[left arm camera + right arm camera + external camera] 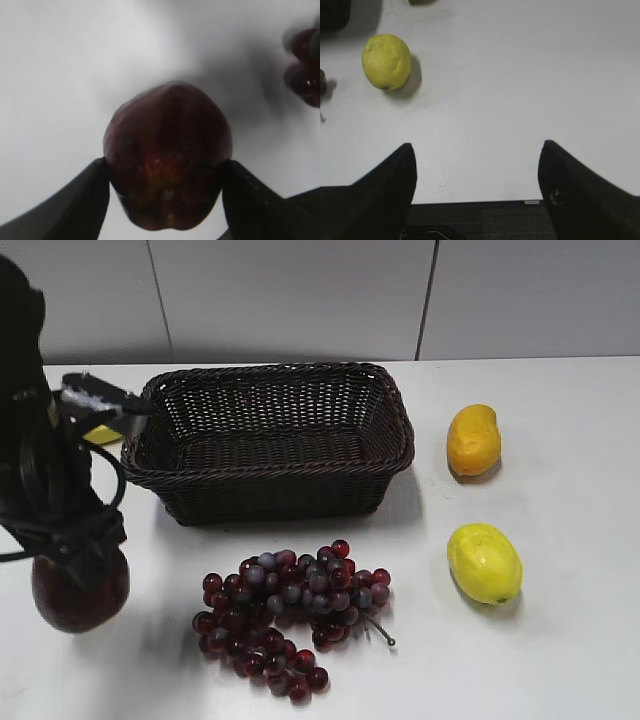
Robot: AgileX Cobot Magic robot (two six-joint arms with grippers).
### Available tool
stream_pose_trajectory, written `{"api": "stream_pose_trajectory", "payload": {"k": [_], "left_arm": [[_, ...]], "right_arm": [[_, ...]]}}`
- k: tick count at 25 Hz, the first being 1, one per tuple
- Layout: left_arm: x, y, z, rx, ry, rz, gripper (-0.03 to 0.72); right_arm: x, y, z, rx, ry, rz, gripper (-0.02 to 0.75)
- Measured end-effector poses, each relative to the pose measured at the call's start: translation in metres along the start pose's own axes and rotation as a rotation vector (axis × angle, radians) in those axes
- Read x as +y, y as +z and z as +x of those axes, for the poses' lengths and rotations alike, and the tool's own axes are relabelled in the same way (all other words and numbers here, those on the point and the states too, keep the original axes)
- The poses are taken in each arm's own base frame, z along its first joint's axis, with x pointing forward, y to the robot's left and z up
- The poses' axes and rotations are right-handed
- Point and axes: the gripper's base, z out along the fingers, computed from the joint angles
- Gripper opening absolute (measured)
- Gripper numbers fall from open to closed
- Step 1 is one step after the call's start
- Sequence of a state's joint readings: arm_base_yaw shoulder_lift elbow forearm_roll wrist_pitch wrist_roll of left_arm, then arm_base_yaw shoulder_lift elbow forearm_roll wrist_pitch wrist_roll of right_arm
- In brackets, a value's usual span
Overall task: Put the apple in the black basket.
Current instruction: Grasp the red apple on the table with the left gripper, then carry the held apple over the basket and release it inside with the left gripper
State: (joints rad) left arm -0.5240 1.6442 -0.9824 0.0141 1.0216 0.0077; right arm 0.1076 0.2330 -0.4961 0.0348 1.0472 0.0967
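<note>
**Apple gripped, basket still to reach**

Left fingers (92, 197) pressed on both flanks of the apple (167, 155), low at front-left of the tabletop (560, 660); lift not confirmable. Black basket (270, 440) behind, grapes (290, 615) beside. Right fingers (385, 190) spread wide, empty, near lemon (386, 61), likely parked clear.

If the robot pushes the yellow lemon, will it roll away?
Probably a little. The lemon is rounded and lies free on the smooth white table, so a nudge could set it rolling. Its egg-like shape with a blunt tip would likely make it wobble and curve, not run straight.
</note>
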Motion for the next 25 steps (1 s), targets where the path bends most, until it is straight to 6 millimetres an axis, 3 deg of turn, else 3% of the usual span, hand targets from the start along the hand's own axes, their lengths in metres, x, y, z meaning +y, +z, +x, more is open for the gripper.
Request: {"api": "stream_pose_trajectory", "payload": {"k": [4, 9, 12, 16, 20, 25], "left_arm": [[0.005, -0.042, -0.008, -0.011, 0.097, -0.053, 0.500], [0.014, -0.106, -0.039, -0.215, 0.213, -0.155, 0.500], [0.014, -0.126, -0.059, -0.286, 0.275, -0.174, 0.500], [0.015, -0.119, -0.102, -0.296, 0.328, -0.184, 0.500], [0.013, -0.092, -0.147, -0.283, 0.339, -0.169, 0.500], [0.001, -0.062, -0.184, -0.282, 0.347, -0.108, 0.499]], "right_arm": [[0.000, 0.000, 0.000, 0.000, 0.000, 0.000, 0.571], [0.000, 0.000, 0.000, 0.000, 0.000, 0.000, 0.571], [0.000, 0.000, 0.000, 0.000, 0.000, 0.000, 0.571], [0.000, 0.000, 0.000, 0.000, 0.000, 0.000, 0.571], [0.000, 0.000, 0.000, 0.001, 0.000, 0.000, 0.571], [0.000, 0.000, 0.000, 0.001, 0.000, 0.000, 0.571]]}}
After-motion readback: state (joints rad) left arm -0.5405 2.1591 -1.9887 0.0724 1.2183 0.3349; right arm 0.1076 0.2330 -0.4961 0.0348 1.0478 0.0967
